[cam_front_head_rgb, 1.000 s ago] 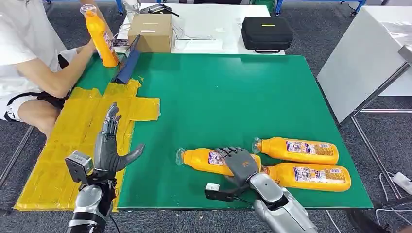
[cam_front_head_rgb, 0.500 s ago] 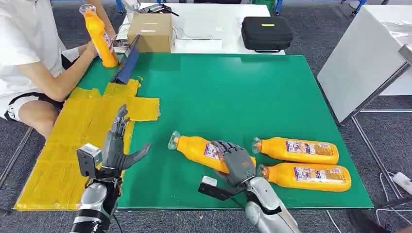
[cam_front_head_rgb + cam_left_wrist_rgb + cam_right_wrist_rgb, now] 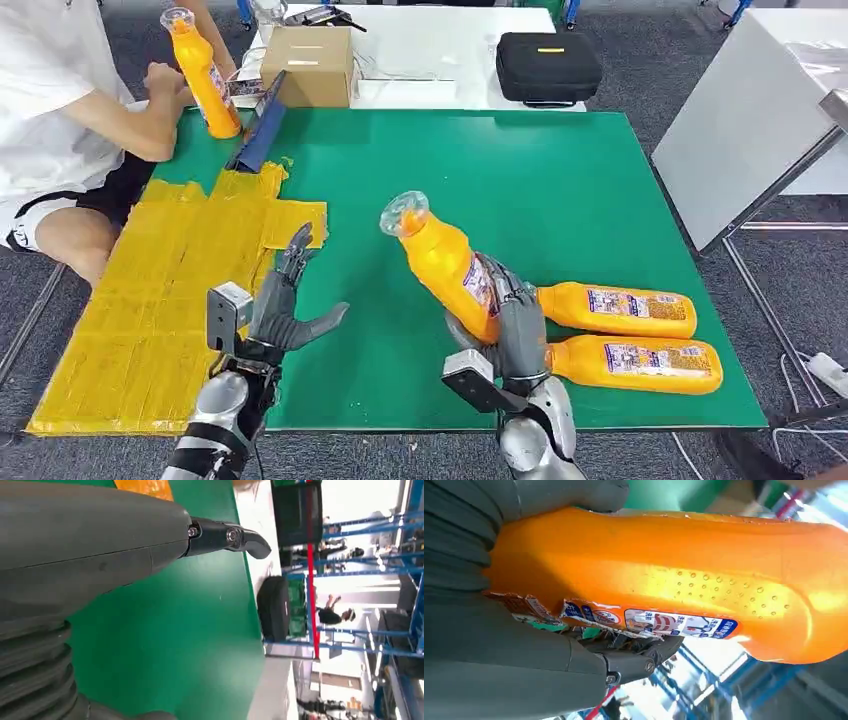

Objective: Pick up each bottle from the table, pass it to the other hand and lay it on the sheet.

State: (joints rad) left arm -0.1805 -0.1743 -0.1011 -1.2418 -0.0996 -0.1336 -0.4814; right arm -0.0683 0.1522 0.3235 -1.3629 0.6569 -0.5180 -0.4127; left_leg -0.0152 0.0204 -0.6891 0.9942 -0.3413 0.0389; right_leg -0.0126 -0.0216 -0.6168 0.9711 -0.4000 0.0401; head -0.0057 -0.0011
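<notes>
Green table mat carries a yellow sheet along its left edge. Right hand grasps a tilted orange plastic bottle, raised clear of the mat. Left hand hovers nearby, fingers spread, holding nothing.

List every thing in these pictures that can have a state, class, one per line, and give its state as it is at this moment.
Right hand: gripping a bottle.
Held bottle: lifted off the table, tilted, cap on.
Left hand: empty, fingers spread, above the green mat's edge.
Two bottles on the mat: lying on their sides, side by side.
Bottle by the person: upright.
Yellow sheet: flat, no bottle on it.
Black case: closed.
Cardboard box: closed.
</notes>
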